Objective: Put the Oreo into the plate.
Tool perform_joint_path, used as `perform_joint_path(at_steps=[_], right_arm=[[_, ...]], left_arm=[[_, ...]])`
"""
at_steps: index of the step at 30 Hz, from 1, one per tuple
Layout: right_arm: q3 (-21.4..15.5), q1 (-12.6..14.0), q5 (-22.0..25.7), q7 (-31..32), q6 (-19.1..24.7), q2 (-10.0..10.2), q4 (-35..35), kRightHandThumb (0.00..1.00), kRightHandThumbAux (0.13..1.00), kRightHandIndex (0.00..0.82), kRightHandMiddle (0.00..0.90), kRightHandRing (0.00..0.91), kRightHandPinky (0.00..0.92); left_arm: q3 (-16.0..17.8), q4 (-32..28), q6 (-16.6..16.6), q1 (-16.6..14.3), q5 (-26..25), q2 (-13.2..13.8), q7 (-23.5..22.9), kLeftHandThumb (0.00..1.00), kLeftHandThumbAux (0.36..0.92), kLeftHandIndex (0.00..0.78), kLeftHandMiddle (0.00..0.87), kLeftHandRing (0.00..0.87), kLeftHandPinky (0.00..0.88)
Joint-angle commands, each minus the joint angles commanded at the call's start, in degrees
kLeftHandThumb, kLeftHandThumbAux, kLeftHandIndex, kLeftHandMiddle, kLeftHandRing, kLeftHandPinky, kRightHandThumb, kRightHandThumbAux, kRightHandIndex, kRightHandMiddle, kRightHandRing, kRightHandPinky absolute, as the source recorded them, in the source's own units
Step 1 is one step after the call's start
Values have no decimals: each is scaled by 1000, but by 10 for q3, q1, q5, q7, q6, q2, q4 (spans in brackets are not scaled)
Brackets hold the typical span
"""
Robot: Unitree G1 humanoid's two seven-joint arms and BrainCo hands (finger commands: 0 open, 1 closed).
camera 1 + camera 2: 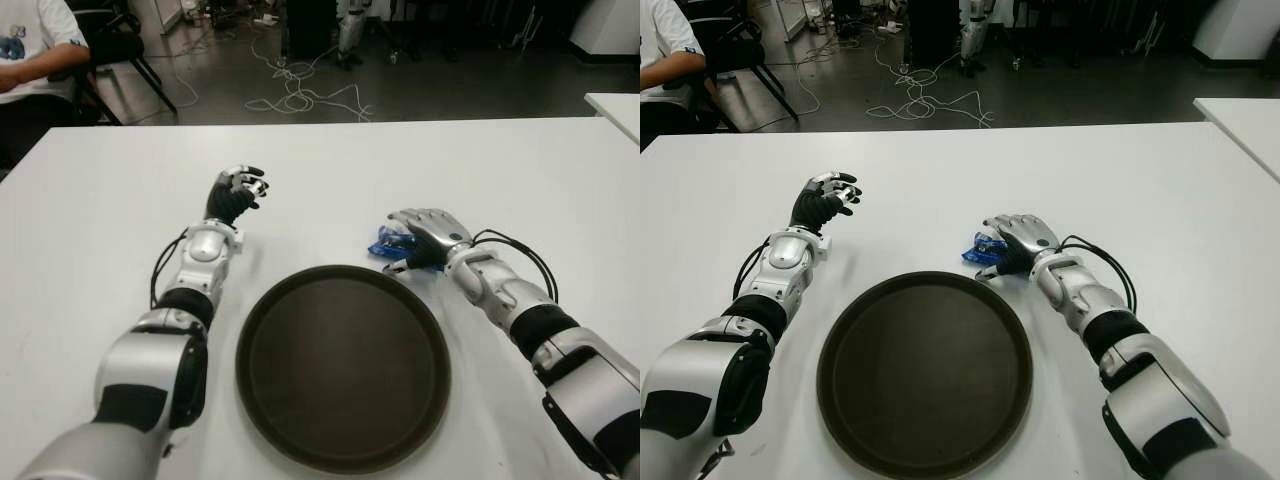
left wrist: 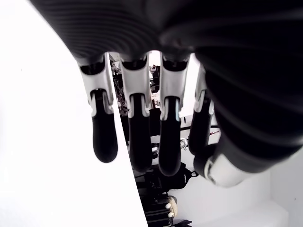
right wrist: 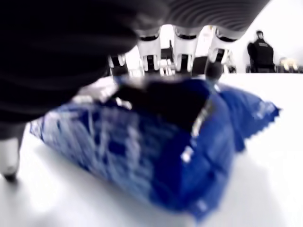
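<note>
Right wrist view is showing my right hand (image 3: 94, 56) arching over the blue Oreo packet (image 3: 156, 151), fingers (image 3: 184, 47) draped down around it while it is lying on the white tabletop (image 1: 330, 170). Whether they are actually gripping it, I cannot tell. From my head cameras, the packet is sitting just beyond the rim of the round dark plate (image 1: 343, 365), off its far right edge, not in it. My left hand (image 1: 235, 195) is hovering left of the plate, fingers (image 2: 104, 137) loosely curled and holding nothing.
</note>
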Motion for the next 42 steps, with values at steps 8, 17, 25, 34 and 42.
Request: perform_joint_path(at_steps=[8,17,25,34,42], right_arm=[[7,-7,-5,3,2,2,15,0,492,0,0,0,0],[12,-15,-2,-3,-3,9,40,0,525,0,0,0,0],[10,-23,4,-7,-9,18,69,0,530,0,0,0,0],[-4,-29,27,-1,-6,35,108,0,505,30,37,46,67],[-14,-33,40,1,-13,43,128,0,520,184,163,175,175]], left_arm=[[3,0,-1,0,-3,-1,-4,820,686,371,465,416,476],[3,0,-2,0,-3,-1,-1,822,685,380,458,402,471],[3,0,-1,0,-3,-2,-2,821,685,377,460,412,469],[1,-1,-2,-1,0,-1,0,822,685,377,462,415,469],[1,-1,1,-2,-1,0,-3,822,685,379,461,408,460]])
